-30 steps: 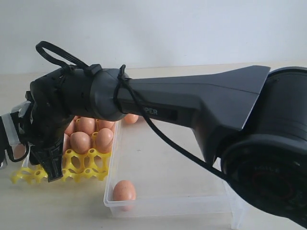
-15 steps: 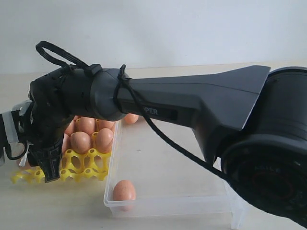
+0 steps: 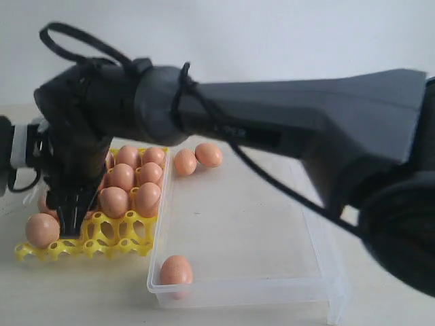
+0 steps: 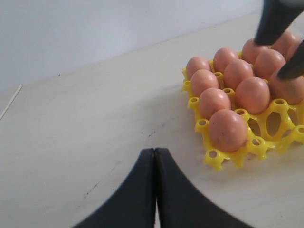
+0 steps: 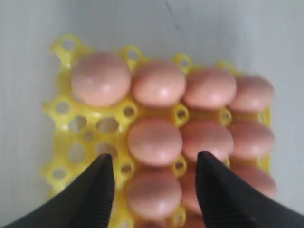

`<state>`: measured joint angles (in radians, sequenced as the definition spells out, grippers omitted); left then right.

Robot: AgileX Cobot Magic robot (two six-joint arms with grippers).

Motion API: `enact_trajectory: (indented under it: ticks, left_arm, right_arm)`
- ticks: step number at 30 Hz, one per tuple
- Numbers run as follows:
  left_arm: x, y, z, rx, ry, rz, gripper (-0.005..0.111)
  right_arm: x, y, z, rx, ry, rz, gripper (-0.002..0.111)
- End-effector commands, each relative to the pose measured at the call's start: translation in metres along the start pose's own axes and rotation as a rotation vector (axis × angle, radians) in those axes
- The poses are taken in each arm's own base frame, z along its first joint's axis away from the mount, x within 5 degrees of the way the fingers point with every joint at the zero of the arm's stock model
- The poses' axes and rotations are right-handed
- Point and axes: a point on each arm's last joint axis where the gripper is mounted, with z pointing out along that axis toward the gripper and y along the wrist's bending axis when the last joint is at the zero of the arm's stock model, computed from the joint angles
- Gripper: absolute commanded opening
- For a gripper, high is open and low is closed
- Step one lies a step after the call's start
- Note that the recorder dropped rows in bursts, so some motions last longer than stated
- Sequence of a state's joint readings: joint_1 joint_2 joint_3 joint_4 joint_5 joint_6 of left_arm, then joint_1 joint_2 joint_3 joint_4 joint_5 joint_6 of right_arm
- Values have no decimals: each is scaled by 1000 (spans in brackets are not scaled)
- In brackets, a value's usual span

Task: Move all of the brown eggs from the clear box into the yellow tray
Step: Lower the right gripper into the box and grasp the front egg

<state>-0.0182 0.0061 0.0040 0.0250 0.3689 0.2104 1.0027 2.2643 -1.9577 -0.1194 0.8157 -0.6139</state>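
Over the yellow tray point(image 3: 122, 234) of brown eggs point(image 3: 129, 178), the right fingers point(image 5: 102, 183) hang spread, empty; the left fingers point(image 4: 140, 190) are pressed together, holding nothing.

right end effector point(image 3: 71, 227) raised — brown egg point(image 3: 42, 229) released, uncovered

Clear box point(image 3: 231, 231) floor mostly bare, few eggs point(image 3: 176, 270); R arm point(image 3: 306, 115) overhead.

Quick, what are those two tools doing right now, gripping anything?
Left tool: closed, holding nothing.
Right tool: open and empty, over the yellow tray.
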Motion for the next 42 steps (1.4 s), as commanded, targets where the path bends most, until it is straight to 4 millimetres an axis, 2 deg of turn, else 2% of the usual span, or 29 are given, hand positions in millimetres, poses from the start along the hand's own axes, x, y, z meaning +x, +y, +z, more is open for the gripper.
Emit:
enact_trajectory:
  ticks: [1,3,7,14,17,21,23,26,29,37,42]
  left_arm:
    - [-2,0,-1,-2,-18,-4,0]
    - [-2,0,-1,-2,-18,-4,0]
    - [-2,0,-1,-2,-18,-4,0]
    - [-2,0,-1,-2,-18,-4,0]
    - [-2,0,-1,-2,-18,-4,0]
    - [-2,0,-1,-2,-18,-4,0]
    - [-2,0,-1,-2,-18,-4,0]
    - [-2,0,-1,-2,-18,-4,0]
    - [-2,0,-1,-2,-18,-4,0]
    - [-2,0,-1,-2,-18,-4,0]
    - [-2,0,-1,-2,-18,-5,0]
  right_arm:
    - [34,-22,-62,21,288,448,30]
    - [46,-30,-67,4,299,735,27]
    - [76,-31,-67,-112,338,1072,31]
    - [115,-8,-60,-178,492,1254,33]
    - [117,5,-55,-262,515,1307,37]
    - [115,14,-46,-313,483,1394,54]
    - [115,15,-43,-309,463,1451,58]
    - [114,14,-37,-285,420,1511,57]
    - [117,17,-26,-288,453,1518,55]
    - [119,28,-10,-297,512,1465,55]
    - [120,37,6,-322,535,1397,55]
